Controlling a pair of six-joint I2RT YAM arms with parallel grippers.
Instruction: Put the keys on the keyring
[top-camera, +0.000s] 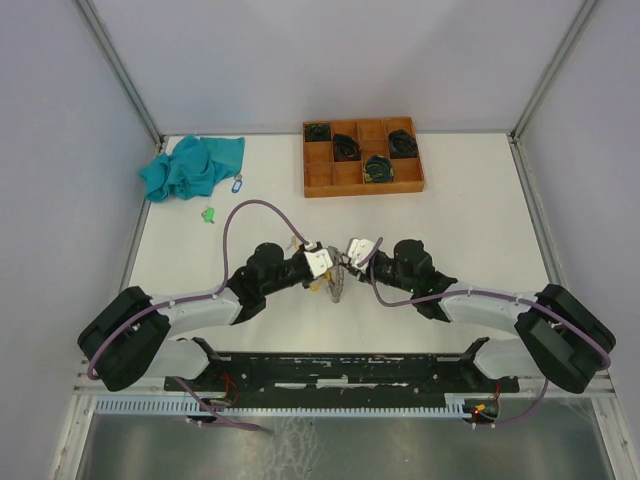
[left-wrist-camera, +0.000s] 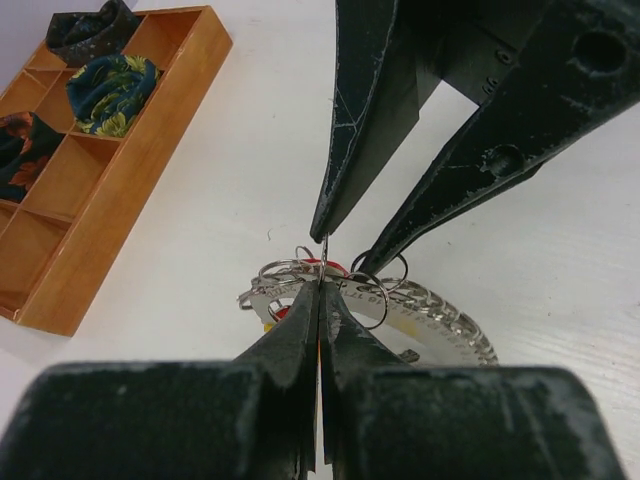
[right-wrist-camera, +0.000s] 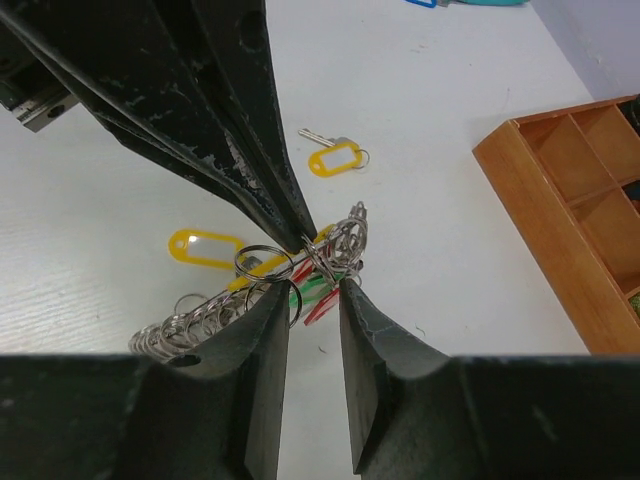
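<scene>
Lying at the far left of the bench (top-camera: 450, 230) is a crumpled teal cloth (top-camera: 190, 165). A small blue tag (top-camera: 237, 184) sits just beside it, and a small green tag (top-camera: 208, 214) lies a bit nearer.

In the middle, the two arms meet over the keyring (left-wrist-camera: 445, 322), a bunch of shiny metal rings held up above the bench. The left gripper (left-wrist-camera: 322, 285) comes in from the left. Its fingers (left-wrist-camera: 295, 340) are pressed tight together and pinch one thin wire ring of the bunch.

The yellow-tagged key (right-wrist-camera: 335, 158) lies flat on the bench near the keyring, but apart from it. A second yellow tag (right-wrist-camera: 205, 247) lies right by the rings; I cannot tell if it is joined on.

The right gripper (right-wrist-camera: 312, 288) faces the left one. Its fingers (right-wrist-camera: 260, 340) have a narrow gap, with rings between the tips.

Far back on the right sits a wooden tray (top-camera: 362, 190) with black coiled bundles (top-camera: 345, 145) in some boxes.
</scene>
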